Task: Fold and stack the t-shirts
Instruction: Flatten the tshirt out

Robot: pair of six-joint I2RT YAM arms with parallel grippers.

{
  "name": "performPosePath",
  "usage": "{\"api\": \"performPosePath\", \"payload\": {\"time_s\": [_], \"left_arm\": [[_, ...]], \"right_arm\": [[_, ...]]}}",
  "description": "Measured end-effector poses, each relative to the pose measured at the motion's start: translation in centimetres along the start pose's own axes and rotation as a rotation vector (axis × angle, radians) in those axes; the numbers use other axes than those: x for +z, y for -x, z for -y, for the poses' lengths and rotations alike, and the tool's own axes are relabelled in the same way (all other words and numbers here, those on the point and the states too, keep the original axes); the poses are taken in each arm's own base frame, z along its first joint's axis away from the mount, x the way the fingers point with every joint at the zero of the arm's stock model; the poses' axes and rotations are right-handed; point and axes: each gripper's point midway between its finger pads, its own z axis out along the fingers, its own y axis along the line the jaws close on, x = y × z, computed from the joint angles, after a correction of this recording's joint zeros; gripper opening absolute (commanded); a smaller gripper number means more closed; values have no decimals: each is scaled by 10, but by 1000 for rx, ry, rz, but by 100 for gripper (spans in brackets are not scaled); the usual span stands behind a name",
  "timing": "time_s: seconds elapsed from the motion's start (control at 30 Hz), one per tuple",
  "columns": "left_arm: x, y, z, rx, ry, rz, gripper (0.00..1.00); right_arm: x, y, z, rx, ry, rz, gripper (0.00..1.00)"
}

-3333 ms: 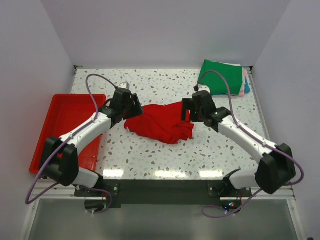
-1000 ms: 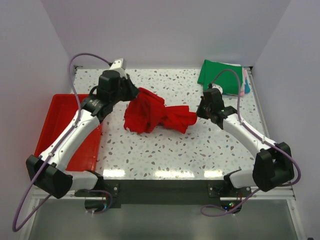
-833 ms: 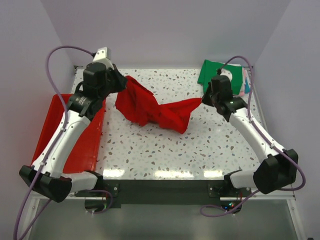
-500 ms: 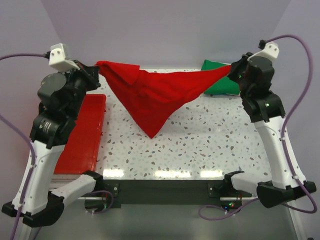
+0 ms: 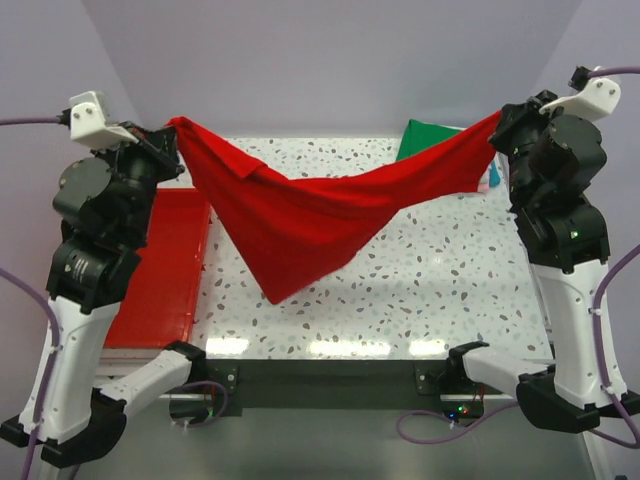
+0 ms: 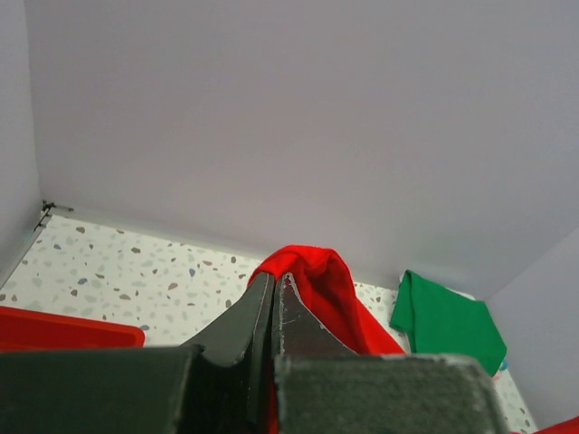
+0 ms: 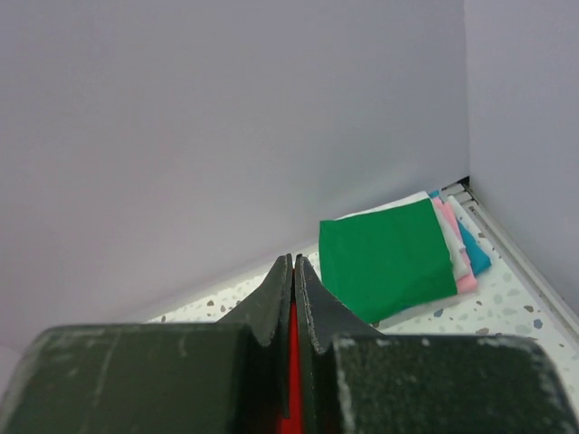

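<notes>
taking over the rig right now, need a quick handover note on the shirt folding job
Hands: the left hand is shut on one end of the red t-shirt, the right hand is shut on the other end.
The shirt hangs spread between them above the table, sagging in the middle.
Done: folded stack in the far right corner, green on top.
Left: lay the red one flat, fold it, add it to the stack.

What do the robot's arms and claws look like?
The left arm and right arm match: smooth white tubes joined by chunky black joints. A thin purple cable loops along each, and a small white box sits on each wrist. The left claw and right claw are each two dark pointy wedges.
</notes>
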Motion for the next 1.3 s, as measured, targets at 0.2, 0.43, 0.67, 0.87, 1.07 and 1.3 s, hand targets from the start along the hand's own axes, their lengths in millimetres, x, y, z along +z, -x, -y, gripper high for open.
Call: {"api": "performPosePath", "payload": {"time_s": [0.2,0.43,0.67,0.87,1.07,1.3], "left_arm": [[39,-30,1,35,52,-70,0],[154,-72,24,22,-43,-144,5],[295,-274,67,-90,-276,-503,66],[180,-456,17,-55,-63,-961,70],[54,-411,-8,-50,110,-896,55],[9,-420,-19,-131,245,-833,54]], "right_arm": [[3,-11,-13,-3,64,-42,0],[18,-43,-18,-21,68,-121,0],[39,-113,35,-116,-134,-254,0],[39,-219,87,-199,-274,-473,0],[37,-257,97,-208,-292,-559,0],[43,-258,84,-154,-240,-550,0]]}}
